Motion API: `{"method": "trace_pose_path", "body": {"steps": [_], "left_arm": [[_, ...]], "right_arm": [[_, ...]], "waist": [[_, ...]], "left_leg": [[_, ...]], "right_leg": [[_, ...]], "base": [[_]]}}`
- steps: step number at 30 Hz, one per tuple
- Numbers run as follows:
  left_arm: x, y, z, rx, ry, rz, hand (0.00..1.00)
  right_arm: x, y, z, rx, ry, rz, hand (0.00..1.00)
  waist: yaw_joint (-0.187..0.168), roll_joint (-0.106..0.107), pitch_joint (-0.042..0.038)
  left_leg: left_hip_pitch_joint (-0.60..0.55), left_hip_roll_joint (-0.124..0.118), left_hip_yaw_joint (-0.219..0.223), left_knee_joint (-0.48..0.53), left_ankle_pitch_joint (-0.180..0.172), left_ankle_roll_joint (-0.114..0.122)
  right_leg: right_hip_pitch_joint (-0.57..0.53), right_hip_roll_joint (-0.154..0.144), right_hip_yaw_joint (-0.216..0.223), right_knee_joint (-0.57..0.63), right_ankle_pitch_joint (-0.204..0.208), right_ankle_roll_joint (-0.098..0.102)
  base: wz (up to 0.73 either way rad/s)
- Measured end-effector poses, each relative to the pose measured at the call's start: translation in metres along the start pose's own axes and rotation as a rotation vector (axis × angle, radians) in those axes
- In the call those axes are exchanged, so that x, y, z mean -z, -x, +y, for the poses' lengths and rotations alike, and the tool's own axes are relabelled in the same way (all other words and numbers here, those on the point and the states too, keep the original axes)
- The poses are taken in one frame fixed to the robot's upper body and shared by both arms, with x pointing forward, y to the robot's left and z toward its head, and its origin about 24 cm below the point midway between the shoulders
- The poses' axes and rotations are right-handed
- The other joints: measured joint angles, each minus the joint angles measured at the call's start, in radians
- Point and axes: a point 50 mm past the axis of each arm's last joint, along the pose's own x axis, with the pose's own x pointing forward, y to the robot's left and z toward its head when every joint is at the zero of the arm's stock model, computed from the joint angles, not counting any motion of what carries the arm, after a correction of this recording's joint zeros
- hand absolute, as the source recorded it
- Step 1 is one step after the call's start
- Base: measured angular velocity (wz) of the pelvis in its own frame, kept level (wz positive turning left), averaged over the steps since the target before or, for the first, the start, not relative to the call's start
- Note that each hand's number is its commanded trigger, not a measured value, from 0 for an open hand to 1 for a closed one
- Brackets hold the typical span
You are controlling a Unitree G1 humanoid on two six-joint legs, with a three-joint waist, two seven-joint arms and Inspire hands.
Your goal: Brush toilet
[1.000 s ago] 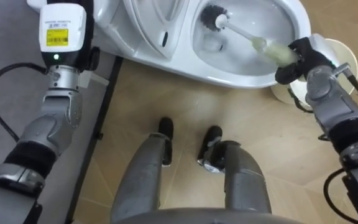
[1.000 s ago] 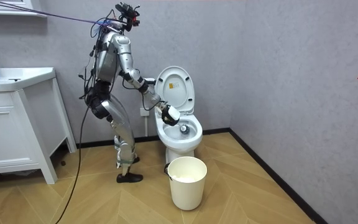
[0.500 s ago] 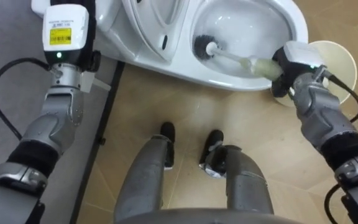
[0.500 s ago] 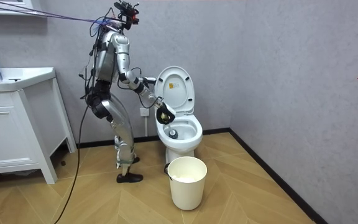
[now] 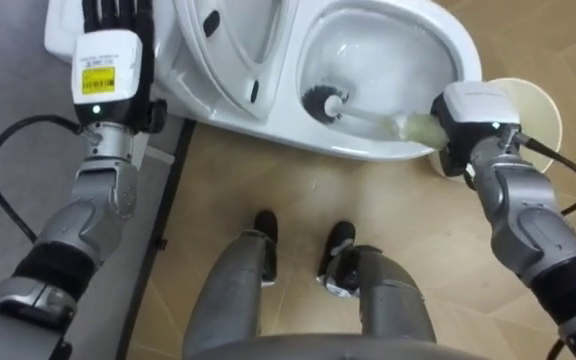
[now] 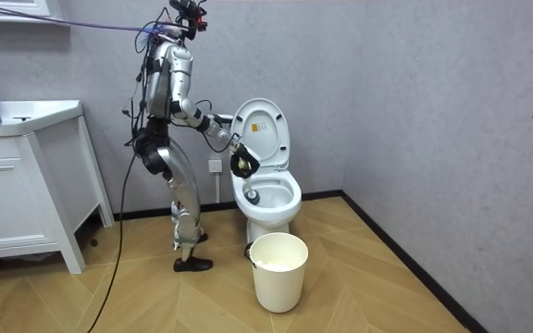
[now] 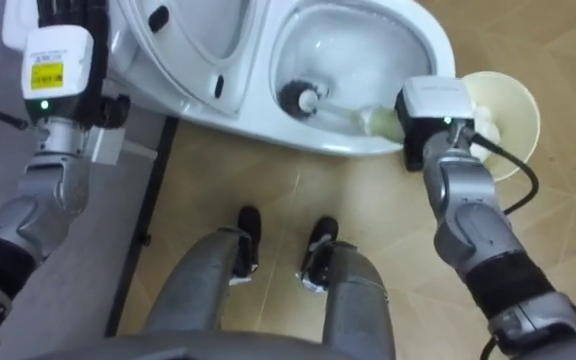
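Note:
A white toilet stands before me with its lid raised; in the room view I stand at the toilet's left side. The toilet brush reaches into the bowl, its black head against the near inner wall. My right hand is shut on the pale handle at the bowl's right rim, its back turned up. The same brush head and right hand show in the right eye view. My left hand rests with straight fingers on the white tank.
A cream bucket stands on the wooden floor just right of the bowl, behind my right hand; the room view shows the bucket in front of the toilet. A white cabinet stands at the room view's left. A grey wall lies behind.
The brush head has swept from the far part of the bowl to its near left wall. My right hand has swung round toward the rim, still holding the handle.

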Motion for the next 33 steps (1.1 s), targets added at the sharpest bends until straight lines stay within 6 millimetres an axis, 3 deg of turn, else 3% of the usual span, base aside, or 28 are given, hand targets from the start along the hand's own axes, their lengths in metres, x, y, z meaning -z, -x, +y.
{"method": "trace_pose_path", "body": {"steps": [4, 10, 17, 18, 22, 26, 33], "left_arm": [[0.005, 0.007, -0.008, 0.055, -0.007, 0.016, 0.00], [0.011, 0.037, -0.014, 0.123, 0.013, 0.035, 0.00], [0.020, 0.095, -0.021, 0.188, 0.082, 0.157, 0.00], [0.018, 0.103, -0.024, 0.214, 0.099, 0.174, 0.00], [0.011, 0.130, -0.031, 0.300, 0.154, 0.217, 0.00], [0.004, 0.148, -0.032, 0.345, 0.192, 0.239, 0.00], [0.017, 0.163, -0.033, 0.362, 0.240, 0.374, 0.00]], "right_arm": [[0.000, 0.004, 0.011, -0.047, 0.012, -0.007, 1.00], [0.012, 0.017, 0.042, -0.130, -0.004, 0.004, 1.00], [0.019, 0.054, 0.093, -0.255, -0.106, 0.069, 1.00], [0.020, 0.061, 0.102, -0.279, -0.115, 0.078, 1.00], [0.019, 0.076, 0.114, -0.321, -0.172, 0.097, 1.00], [0.020, 0.089, 0.129, -0.368, -0.229, 0.131, 1.00], [0.025, 0.092, 0.137, -0.403, -0.339, 0.179, 1.00]], "waist": [[-0.003, -0.011, -0.0017], [0.004, -0.030, -0.0140], [0.001, -0.033, -0.0283], [0.004, -0.031, -0.0334], [0.006, -0.033, -0.0402], [0.038, -0.048, -0.0478], [0.078, -0.054, -0.0452]], "left_leg": [[0.065, -0.003, 0.003, -0.024, -0.001, 0.000], [0.186, -0.005, 0.004, -0.085, -0.001, -0.003], [0.381, -0.018, -0.018, -0.171, -0.011, -0.009], [0.408, -0.021, -0.026, -0.182, -0.012, -0.009], [0.479, -0.028, -0.036, -0.214, -0.012, -0.009], [0.552, -0.032, -0.036, -0.238, -0.012, -0.009], [0.592, -0.036, -0.045, -0.255, -0.012, -0.009]], "right_leg": [[0.061, -0.001, 0.001, -0.014, -0.004, 0.004], [0.180, 0.006, -0.003, -0.067, -0.014, 0.013], [0.384, 0.017, -0.011, -0.160, -0.031, 0.035], [0.415, 0.017, -0.016, -0.176, -0.033, 0.038], [0.497, 0.019, -0.027, -0.220, -0.038, 0.047], [0.574, 0.022, -0.029, -0.266, -0.039, 0.053], [0.633, 0.027, -0.039, -0.310, -0.041, 0.057]], "base": [[0.00], [0.05], [0.09], [0.21], [0.12], [0.00], [0.05]]}}
